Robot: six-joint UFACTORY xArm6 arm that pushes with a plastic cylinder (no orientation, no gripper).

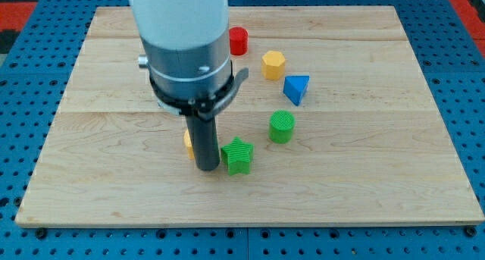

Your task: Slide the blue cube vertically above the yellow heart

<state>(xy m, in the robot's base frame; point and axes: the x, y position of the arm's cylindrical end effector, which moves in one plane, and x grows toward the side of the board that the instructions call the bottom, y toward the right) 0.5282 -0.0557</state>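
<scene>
— Camera view check: where does my tip (pixel 207 167) sit?

— Low on the table (pixel 106 176), just left of the green star (pixel 238 155), with a yellow block (pixel 188 142), likely the heart, half hidden behind the rod.

— And the blue block (pixel 296 89)?

— Up and to the view's left, mostly hidden behind the arm; the blue one beyond the green cylinder (pixel 281 126) is a wedge.

— Is the end effector holding anything?

— No, it's a bare rod.
</scene>
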